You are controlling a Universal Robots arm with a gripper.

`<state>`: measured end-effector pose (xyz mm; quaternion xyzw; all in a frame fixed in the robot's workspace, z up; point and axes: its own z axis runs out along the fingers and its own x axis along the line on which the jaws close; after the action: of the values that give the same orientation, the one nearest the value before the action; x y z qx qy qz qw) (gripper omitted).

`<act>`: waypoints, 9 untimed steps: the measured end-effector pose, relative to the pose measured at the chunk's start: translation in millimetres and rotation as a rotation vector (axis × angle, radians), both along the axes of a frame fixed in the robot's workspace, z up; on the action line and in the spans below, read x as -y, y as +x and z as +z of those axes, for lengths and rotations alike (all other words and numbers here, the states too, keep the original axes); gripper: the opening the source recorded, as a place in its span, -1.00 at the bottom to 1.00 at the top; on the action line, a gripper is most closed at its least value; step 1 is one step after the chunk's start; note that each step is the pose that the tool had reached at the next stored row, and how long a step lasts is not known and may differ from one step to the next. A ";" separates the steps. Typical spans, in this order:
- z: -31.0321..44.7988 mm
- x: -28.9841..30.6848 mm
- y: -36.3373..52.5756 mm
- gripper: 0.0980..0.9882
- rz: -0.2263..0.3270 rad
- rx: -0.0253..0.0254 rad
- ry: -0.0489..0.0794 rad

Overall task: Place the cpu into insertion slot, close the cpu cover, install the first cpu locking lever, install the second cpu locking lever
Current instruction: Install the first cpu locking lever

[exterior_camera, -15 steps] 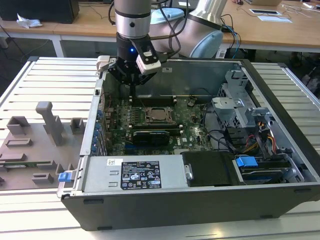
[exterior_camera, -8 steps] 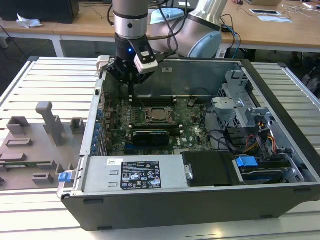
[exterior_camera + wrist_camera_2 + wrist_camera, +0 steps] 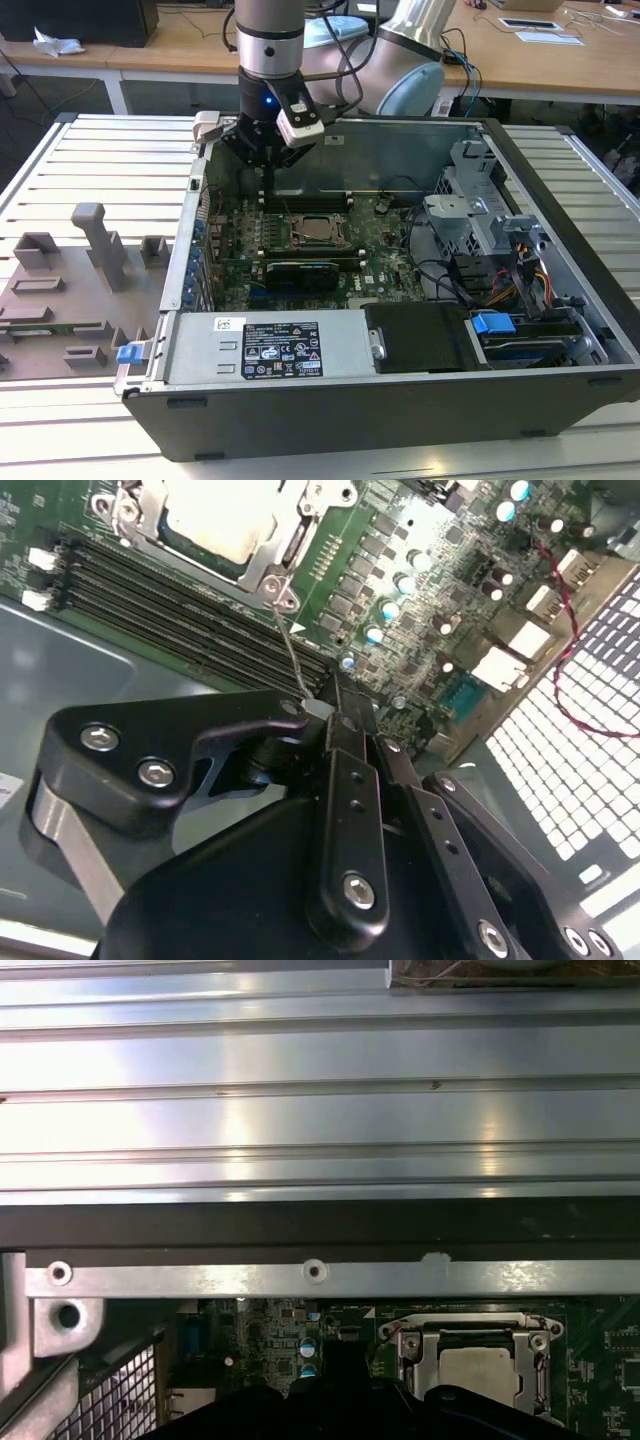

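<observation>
The insertion slot [image 3: 318, 232] sits mid-board in the open computer case. In both wrist views the cpu [image 3: 215, 515] [image 3: 482, 1368] lies in the insertion slot [image 3: 400, 1332], its silver top showing through the window of the cpu cover [image 3: 292, 542] [image 3: 411, 1358], which lies flat over it. A thin wire locking lever [image 3: 288, 645] rises from the slot's corner to my fingertips. My gripper [image 3: 322, 712] is shut on the lever's tip. In the exterior view my gripper [image 3: 268, 185] hangs above the board, to the exterior view's left of the slot.
Long black memory slots [image 3: 170, 615] run beside the socket. The case's metal rim [image 3: 300, 1275] and back wall stand close by. Drive cage and cables [image 3: 480, 250] fill the exterior view's right. A grey fixture tray [image 3: 70, 290] lies outside the case on the left.
</observation>
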<state>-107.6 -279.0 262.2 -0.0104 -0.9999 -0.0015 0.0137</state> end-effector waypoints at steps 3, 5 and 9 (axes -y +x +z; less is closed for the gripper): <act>-0.1 0.0 6.2 -0.98 0.000 -0.0002 0.000; -0.1 0.0 9.2 -0.98 0.000 -0.0005 0.000; -0.1 0.0 16.0 -0.98 0.000 -0.0011 0.000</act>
<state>-91.6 -279.0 262.1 -0.0104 -0.9998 -0.0015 0.0143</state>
